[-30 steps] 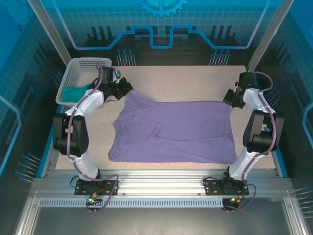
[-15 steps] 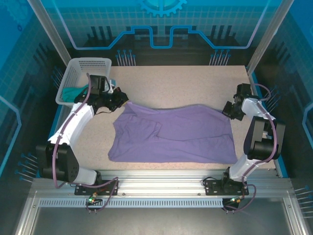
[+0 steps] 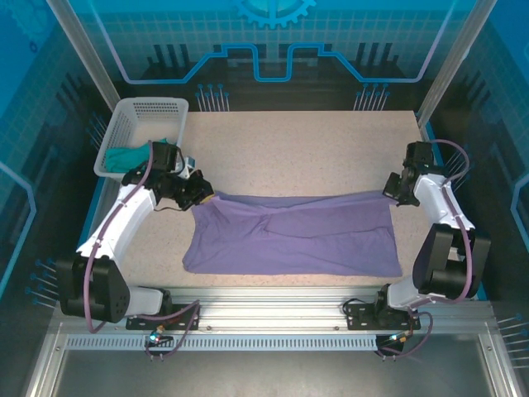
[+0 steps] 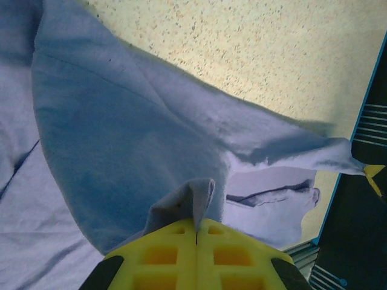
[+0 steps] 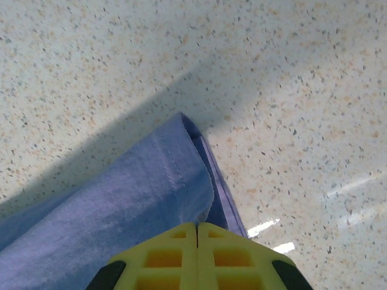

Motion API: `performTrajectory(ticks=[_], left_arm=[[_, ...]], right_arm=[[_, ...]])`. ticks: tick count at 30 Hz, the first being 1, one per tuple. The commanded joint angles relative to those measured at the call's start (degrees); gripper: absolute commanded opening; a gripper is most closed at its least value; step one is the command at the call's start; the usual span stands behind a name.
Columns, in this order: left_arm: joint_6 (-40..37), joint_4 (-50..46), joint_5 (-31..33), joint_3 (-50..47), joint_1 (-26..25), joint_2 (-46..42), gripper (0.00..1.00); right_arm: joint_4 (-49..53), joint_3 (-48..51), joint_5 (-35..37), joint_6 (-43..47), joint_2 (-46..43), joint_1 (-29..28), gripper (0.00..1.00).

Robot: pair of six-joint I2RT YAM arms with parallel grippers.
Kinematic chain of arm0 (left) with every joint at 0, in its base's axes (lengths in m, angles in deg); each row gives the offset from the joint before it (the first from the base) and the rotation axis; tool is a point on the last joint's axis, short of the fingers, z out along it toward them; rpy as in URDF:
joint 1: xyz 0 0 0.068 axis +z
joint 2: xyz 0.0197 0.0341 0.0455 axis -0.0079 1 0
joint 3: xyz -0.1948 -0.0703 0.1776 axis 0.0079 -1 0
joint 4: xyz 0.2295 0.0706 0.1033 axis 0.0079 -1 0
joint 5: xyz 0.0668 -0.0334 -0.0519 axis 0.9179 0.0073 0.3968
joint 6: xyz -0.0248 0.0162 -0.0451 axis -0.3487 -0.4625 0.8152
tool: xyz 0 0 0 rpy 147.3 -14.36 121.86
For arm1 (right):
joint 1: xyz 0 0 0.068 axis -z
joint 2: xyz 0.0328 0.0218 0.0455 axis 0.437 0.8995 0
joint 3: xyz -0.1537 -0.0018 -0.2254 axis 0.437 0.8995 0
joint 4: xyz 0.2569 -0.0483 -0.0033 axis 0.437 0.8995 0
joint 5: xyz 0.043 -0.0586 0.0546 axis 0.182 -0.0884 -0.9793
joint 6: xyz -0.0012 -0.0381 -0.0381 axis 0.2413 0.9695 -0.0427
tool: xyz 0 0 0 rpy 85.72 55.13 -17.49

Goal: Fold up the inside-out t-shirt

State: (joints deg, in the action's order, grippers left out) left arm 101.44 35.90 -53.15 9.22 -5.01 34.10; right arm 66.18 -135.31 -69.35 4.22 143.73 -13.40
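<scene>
Operator: Where is the shirt?

Spotter: The lavender-purple short-sleeved cloth t-shirt (image 3: 289,236) lies across the lower middle of the top view, on the speckled beige table top (image 3: 297,149). Its lower edge rests flat near the table's lower edge. Its upper edge is pulled into a nearly straight line between your two grippers.

Operator: And the left gripper?

Spotter: Your left gripper (image 3: 205,197) sits left of centre in the top view, at the shirt's upper left corner. In the left wrist view, your yellow fingers meet at the bottom centre with no gap. A small fold of purple cloth is pinched between them. From there the cloth spreads up and to the right, off the table, and it casts a shadow on the speckled surface.

Operator: The right one?

Spotter: Your right gripper (image 3: 390,192) is at the right of the top view, at the shirt's upper right corner. In the right wrist view its yellow fingers are pressed together at the bottom centre. They clamp a stitched hem that folds over just above them. The cloth runs off to the lower left of that frame.

Operator: Anything else on the table?

Spotter: A white plastic lattice basket (image 3: 124,124) stands in the upper left of the top view. It holds a teal-green garment (image 3: 128,155) and sits apart from the shirt, beyond your left arm.
</scene>
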Motion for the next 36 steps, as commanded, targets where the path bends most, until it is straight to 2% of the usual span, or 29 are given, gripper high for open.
performTrajectory(ticks=[1, 18, 25, 27, 29, 31, 33, 36], left_arm=[[-2.57, -3.49, 0.24, -1.49, 0.43, -2.08, 0.00], [-1.82, -9.03, -1.00, -5.83, 0.43, -8.57, 0.00], [-0.88, -8.16, -1.60, -10.31, 0.34, -10.49, 0.00], [-0.27, -6.48, -1.72, -12.45, 0.27, -10.71, 0.00], [0.11, -4.77, -2.14, -14.00, 0.25, -10.32, 0.00], [0.38, -2.94, -2.77, -14.72, 0.16, -9.48, 0.00], [0.38, -1.84, -2.89, -14.41, 0.16, -8.63, 0.00], [-0.17, -1.19, -2.96, -13.22, 0.16, -7.48, 0.00]], right_arm=[[2.79, 2.96, 1.03, 0.46, -0.94, 0.48, 0.00], [2.35, 11.19, 2.59, -2.44, -8.10, 0.53, 0.00], [0.95, 16.23, 4.77, -3.69, -9.98, 0.57, 0.00], [-0.03, 16.93, 4.96, -3.61, -11.23, 0.31, 0.06], [-0.96, 16.93, 6.83, -2.33, -14.16, -2.74, 0.20], [-3.86, 17.34, 10.31, 1.56, -19.69, -11.17, 0.46], [-9.06, 18.51, 9.31, 5.88, -23.84, -20.06, 0.57], [-16.63, 18.64, 8.77, 10.99, -23.47, -35.83, 0.65]])
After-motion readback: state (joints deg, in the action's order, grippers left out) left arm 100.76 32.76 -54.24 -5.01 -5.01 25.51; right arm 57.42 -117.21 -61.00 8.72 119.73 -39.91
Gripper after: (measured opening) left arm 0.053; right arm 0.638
